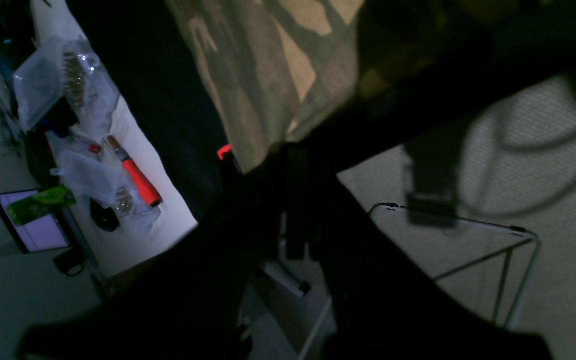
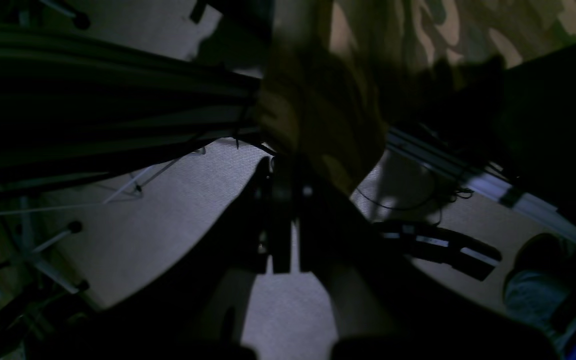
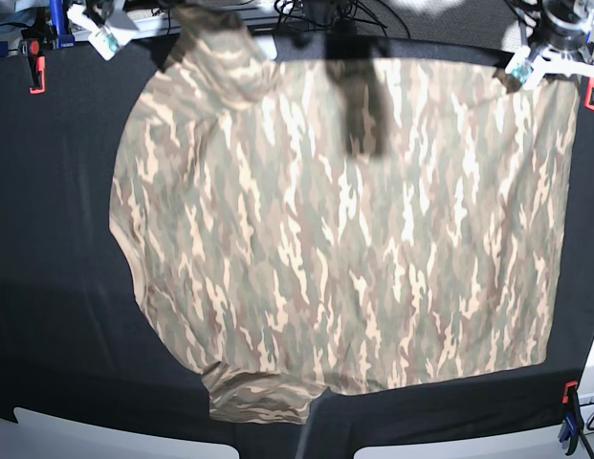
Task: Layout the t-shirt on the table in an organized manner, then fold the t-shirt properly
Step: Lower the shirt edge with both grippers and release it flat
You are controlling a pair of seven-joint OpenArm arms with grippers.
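Note:
The camouflage t-shirt (image 3: 344, 239) lies spread flat over most of the black table (image 3: 57, 287), one sleeve at the near edge and its far edge drawn up to the table's back rim. At the back right corner my left gripper (image 3: 526, 65) pinches the shirt's corner; the left wrist view has the dark fingers shut (image 1: 280, 150) under the hanging t-shirt (image 1: 268, 75). My right gripper (image 3: 110, 38) is at the back left. In the right wrist view the t-shirt (image 2: 328, 110) drapes over its closed gripper (image 2: 283, 160), beyond the table edge with floor below.
Red clamps (image 3: 33, 67) (image 3: 591, 91) and a red-and-blue clamp (image 3: 567, 406) hold the black cloth at the edges. A dark shadow (image 3: 359, 86) falls across the shirt's back middle. A white bench with an orange-handled tool (image 1: 138, 175) and bags stands beside the table.

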